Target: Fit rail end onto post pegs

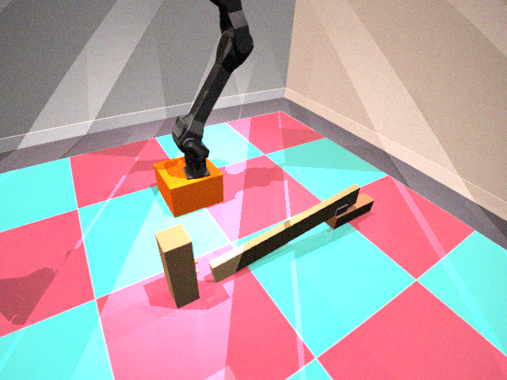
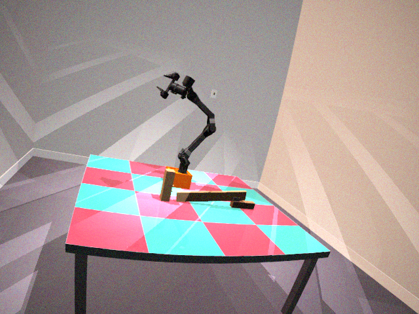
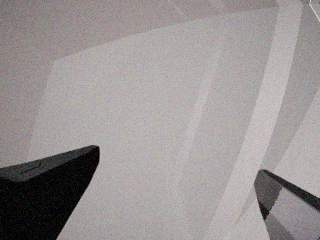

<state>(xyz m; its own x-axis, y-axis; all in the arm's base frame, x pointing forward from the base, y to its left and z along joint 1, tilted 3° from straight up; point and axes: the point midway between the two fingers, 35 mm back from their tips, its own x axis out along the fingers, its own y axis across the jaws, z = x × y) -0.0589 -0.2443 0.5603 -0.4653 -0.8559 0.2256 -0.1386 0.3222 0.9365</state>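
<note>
Wooden rail [image 1: 286,230] not on the post [image 1: 177,261] yet: near end down on the table [image 2: 101,233], just in front of the two pegs [image 1: 196,265] with a small gap, far end up in the bracket [image 1: 341,210] on the footboard block [image 1: 360,208]. Tilted, so not level either

Plenty of ways to mess up from here:
- grabbing too far from the near end, letting the rail swing and pop out of the bracket
- lifting that end but coming in crooked, so the holes miss the pegs and the rail butts against them or shoves the post
- pushing only partway, leaving a gap at the post face
- dragging the rail sideways on the way up and pulling the far end off the block

Gripper [image 2: 165,84] way up high, well apart from everything, fingers spread wide, holding nothing. Arm rising from the orange base [image 1: 188,191], bent at the elbow, wrist pointing off toward the wall, nowhere near a grasp pose. Wrist view: just two dark fingertips and bare wall
</note>
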